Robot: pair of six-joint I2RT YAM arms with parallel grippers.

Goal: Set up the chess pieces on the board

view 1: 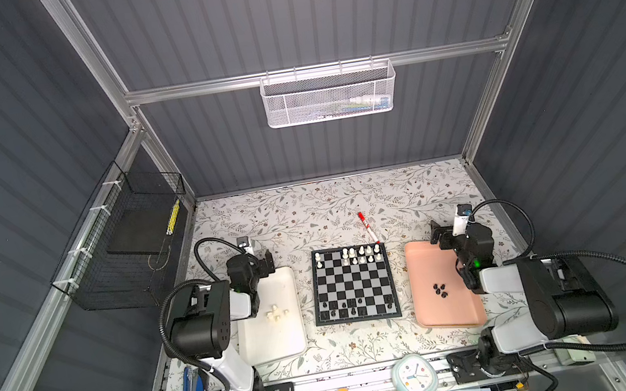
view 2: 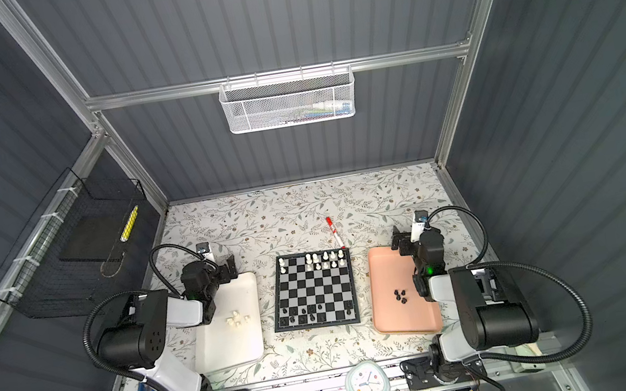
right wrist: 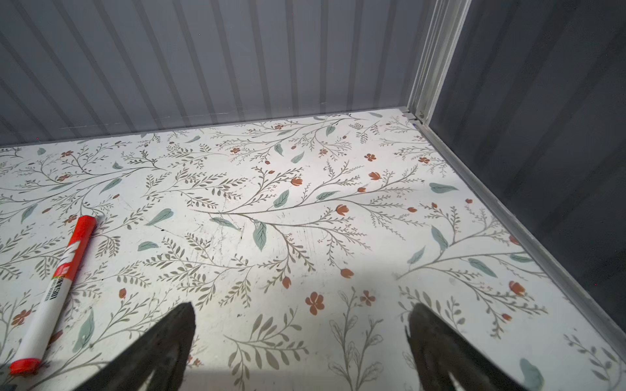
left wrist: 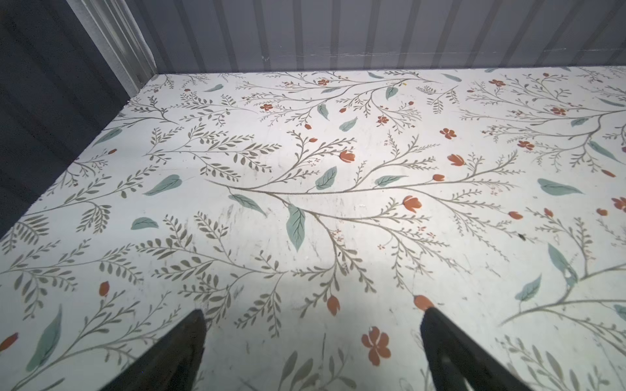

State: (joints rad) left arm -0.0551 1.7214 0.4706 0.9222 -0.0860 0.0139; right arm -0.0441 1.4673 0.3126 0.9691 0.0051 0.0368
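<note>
Board at mid-table, end rows part-filled. Spare white pieces cluster on white tray, black pieces on pink tray. Left fingers and right fingers spread, empty. Advised: descend vertically and pinch one outlying piece.

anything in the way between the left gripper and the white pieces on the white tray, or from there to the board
Nothing visible. The open left gripper hangs at the far edge of the white tray; only bare tray separates it from the loose white pieces. From them to the board lies tray rim and bare table.
</note>
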